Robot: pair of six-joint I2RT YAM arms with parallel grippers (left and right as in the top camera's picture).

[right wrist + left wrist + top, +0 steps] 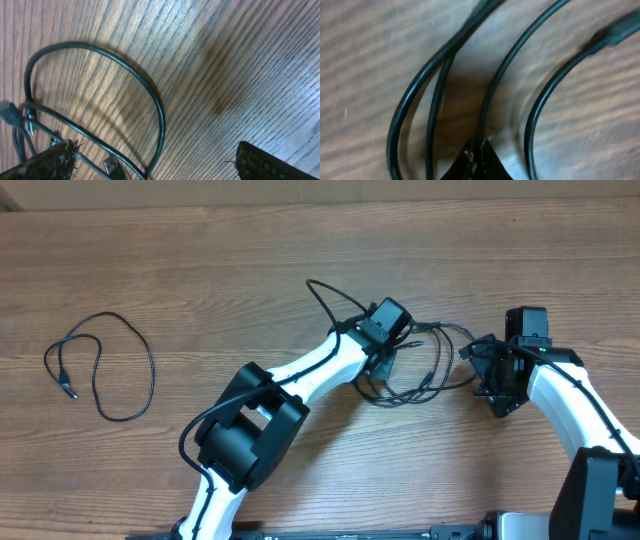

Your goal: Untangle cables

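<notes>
A tangle of thin black cables [428,370] lies on the wooden table between the two arms. My left gripper [383,367] is down on the tangle's left side. In the left wrist view its fingertips [470,156] are shut on one cable strand [487,100], with other strands [420,85] curving past and a plug end [620,30] at the top right. My right gripper [479,370] stands open at the tangle's right edge. Its fingers [262,162] straddle a cable loop [152,95] and a USB plug [111,164], touching neither. A separate black cable [100,367] lies in a loop far left.
The wooden table [300,250] extends bare behind the arms. The left arm's white links and black elbow [250,425] cross the front middle. The right arm [580,410] comes in from the front right corner.
</notes>
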